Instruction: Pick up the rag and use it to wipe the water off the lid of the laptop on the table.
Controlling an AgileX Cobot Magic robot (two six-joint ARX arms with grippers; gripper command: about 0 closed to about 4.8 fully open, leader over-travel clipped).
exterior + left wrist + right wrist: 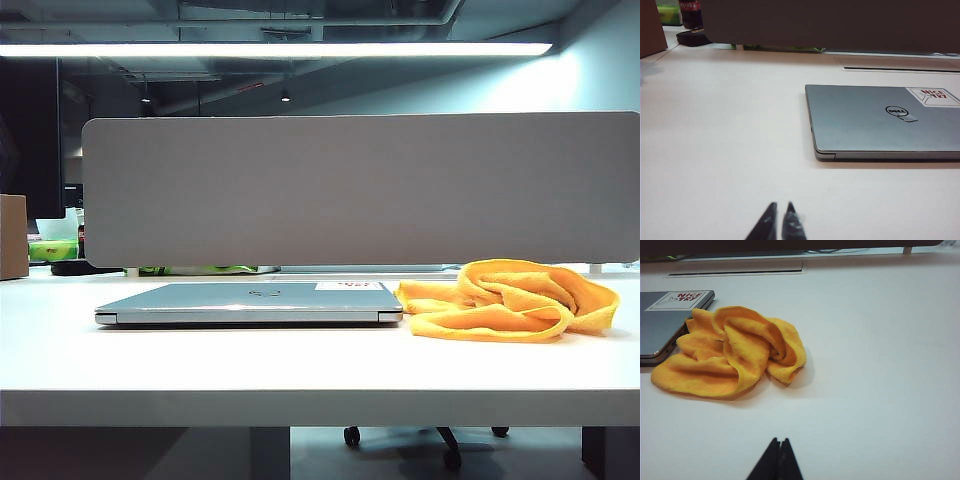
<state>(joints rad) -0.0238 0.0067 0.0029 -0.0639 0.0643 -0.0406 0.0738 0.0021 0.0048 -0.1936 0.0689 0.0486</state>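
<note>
You've got both grippers low over the table [200, 360], neither touching anything. Left gripper [779, 212]: fingertips pressed nearly together, clenched on nothing. Ahead of it & off to one side lies the laptop [880, 155], closed, flat, well apart from the tips. Its lid [865, 120] faces up w/ a round logo [897, 111] mid-panel; a small pale smear sits just beside the logo, can't tell if it's water. White sticker [934, 96] w/ red lettering at the far corner.

Right gripper [777, 455]: tips fully together, clenched, empty. The rag [732, 352] lies crumpled in a heap ahead of it, a bit to the laptop's side, near but not touched. Rag's edge butts against the laptop corner that carries the sticker; can't tell if any of it overlaps the lid.

In the exterior view neither arm shows. Laptop sits mid-table, rag [510, 298] right against its end, grey divider panel [360, 190] upright behind both.
</note>
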